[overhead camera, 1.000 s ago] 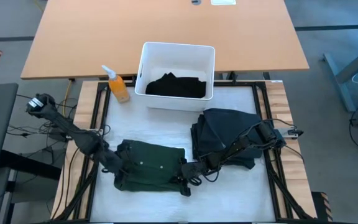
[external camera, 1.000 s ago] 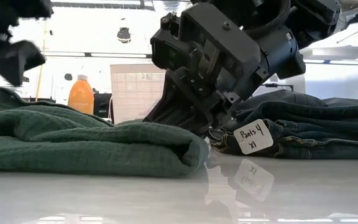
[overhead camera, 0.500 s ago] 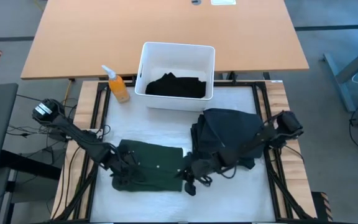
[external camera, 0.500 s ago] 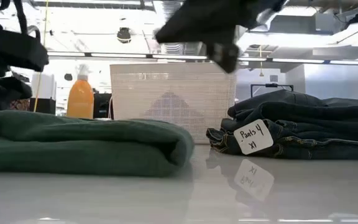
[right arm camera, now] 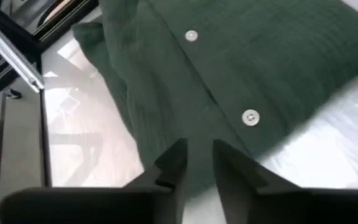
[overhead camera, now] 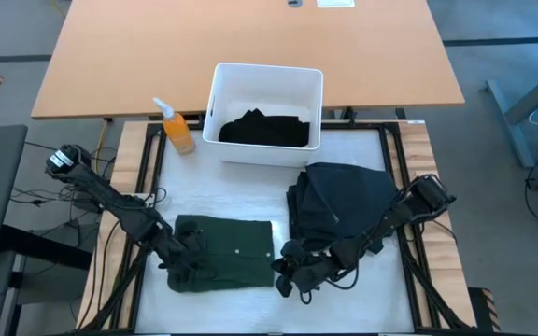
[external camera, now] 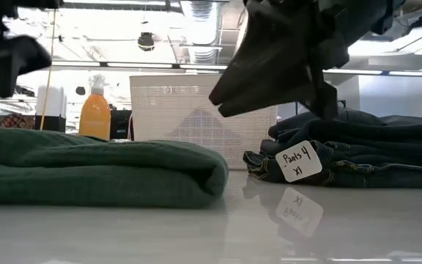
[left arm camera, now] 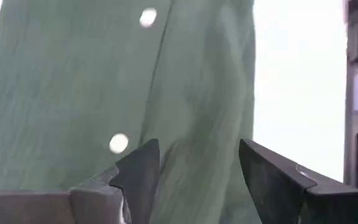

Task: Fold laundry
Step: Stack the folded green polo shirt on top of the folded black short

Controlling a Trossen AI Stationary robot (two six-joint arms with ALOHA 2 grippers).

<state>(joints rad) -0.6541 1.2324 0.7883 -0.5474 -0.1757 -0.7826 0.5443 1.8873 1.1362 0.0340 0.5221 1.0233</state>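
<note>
The table lies under me, white-topped, with everything spread across it. At its 12 o'clock sits the white bin, holding a black garment. At 9 o'clock of the bin stands an orange bottle with a white nozzle.

The dark pile of folded clothes rests at 3 o'clock of the table's middle; in the low view it carries a white tag reading "Pants 4 X1".

The green shirt lies folded flat at 7 o'clock of the table's middle, well apart from the bin, just beside the dark pile. Its buttons show pale along the placket.

My left arm comes in from 9 o'clock. My left gripper hangs over the shirt's 9 o'clock edge; its fingers stand spread wide with green cloth showing between them, and they pinch nothing.

My right arm reaches in from 3 o'clock, past the dark pile. My right gripper sits at the shirt's 4 o'clock corner, raised off the table in the low view. Its fingers stand a little apart, a narrow gap between them, and nothing is held there; the shirt's edge lies beyond the tips.
</note>
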